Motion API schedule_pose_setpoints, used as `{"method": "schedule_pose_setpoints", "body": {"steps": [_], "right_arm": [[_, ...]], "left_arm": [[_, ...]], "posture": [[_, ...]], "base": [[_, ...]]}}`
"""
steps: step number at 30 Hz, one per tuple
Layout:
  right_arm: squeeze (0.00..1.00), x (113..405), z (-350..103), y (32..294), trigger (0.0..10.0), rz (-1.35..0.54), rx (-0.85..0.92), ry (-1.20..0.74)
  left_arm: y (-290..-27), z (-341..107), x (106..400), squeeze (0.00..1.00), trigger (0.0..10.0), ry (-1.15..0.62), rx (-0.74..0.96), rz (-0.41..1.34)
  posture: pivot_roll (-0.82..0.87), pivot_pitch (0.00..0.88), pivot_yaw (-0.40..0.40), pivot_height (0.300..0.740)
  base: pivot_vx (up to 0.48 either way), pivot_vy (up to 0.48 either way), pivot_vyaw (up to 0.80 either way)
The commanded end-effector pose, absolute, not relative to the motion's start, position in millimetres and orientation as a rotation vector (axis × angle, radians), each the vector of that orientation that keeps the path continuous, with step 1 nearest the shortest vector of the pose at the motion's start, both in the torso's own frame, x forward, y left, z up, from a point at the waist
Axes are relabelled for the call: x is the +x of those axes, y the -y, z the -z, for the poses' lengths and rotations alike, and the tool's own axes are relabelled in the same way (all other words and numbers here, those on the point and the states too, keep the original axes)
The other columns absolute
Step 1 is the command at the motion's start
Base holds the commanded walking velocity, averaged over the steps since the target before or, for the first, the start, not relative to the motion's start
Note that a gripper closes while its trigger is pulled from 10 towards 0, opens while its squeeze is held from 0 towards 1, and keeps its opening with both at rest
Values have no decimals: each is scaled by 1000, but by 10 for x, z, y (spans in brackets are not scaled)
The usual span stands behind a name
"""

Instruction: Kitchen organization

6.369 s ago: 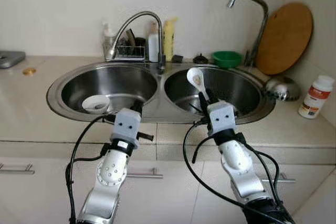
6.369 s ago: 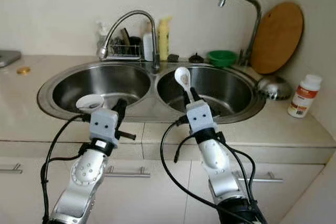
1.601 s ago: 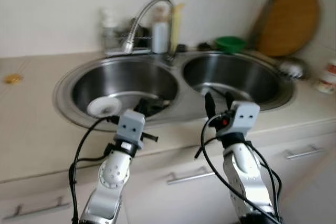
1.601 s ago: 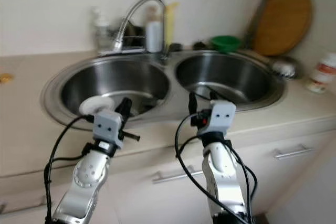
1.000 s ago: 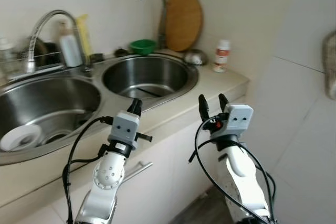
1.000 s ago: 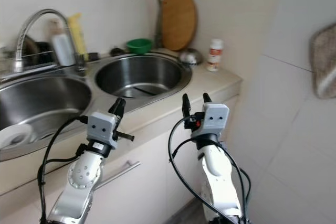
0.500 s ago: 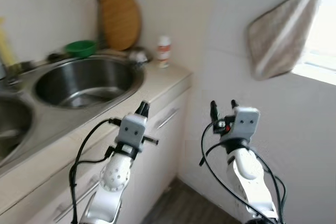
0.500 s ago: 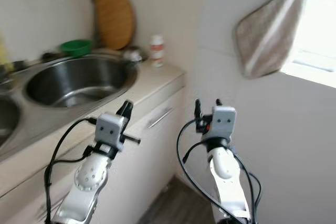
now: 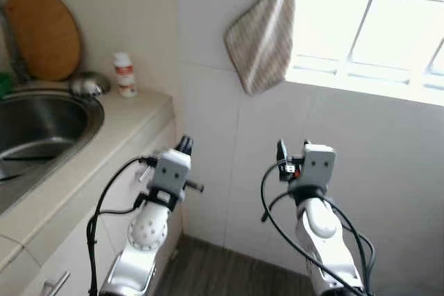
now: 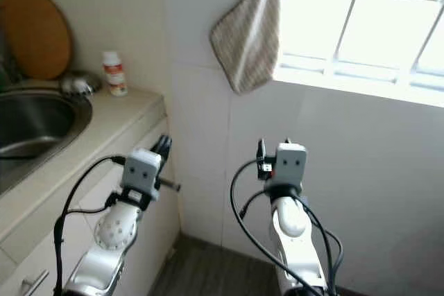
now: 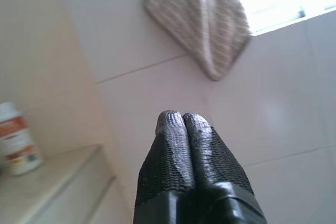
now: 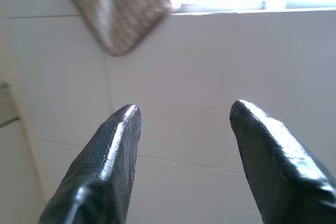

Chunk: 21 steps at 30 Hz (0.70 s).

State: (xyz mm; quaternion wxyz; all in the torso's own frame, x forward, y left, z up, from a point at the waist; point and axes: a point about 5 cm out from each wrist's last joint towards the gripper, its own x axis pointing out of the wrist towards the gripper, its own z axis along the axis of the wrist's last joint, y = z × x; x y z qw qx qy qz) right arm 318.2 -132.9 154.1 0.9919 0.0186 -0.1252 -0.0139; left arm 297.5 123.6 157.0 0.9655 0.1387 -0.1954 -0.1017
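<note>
I read left gripper (image 11: pixel 182 121) pressed closed and empty, right gripper (image 12: pixel 184 116) spread wide, cloth (image 9: pixel 263 36) at 12 o'clock.

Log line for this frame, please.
view: tiled wall, hanging cloth, counter end | left gripper: shut, empty | right gripper: open, empty | pill bottle on counter

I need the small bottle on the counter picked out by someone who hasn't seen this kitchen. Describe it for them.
Start at the beige countertop right of the steel sink, and look to its back edge by the tiled wall. The small white bottle with the orange-red label stands upright there, beside a shiny metal piece and the round wooden cutting board; it is the only labelled container.
</note>
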Motion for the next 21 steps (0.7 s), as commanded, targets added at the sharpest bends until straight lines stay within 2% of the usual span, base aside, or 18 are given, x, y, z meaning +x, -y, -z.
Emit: {"method": "schedule_pose_setpoints", "body": {"steps": [1,4,21], "right_arm": [[0,3197,-1497,1422,10000,67,13,221],[0,3199,-1482,1433,10000,74,15,212],[0,3209,-1420,1501,10000,124,16,169]], "left_arm": [[-1163,-1555,2973,0,10000,391,277,227],[-1165,-1555,2974,0,10000,391,276,226],[-1182,-1529,2977,0,10000,377,272,222]], "posture": [[19,0,-3,740],[19,0,-4,740],[19,0,-3,740]], "base": [[0,-480,-788],[0,-480,-788],[0,0,-787]]}}
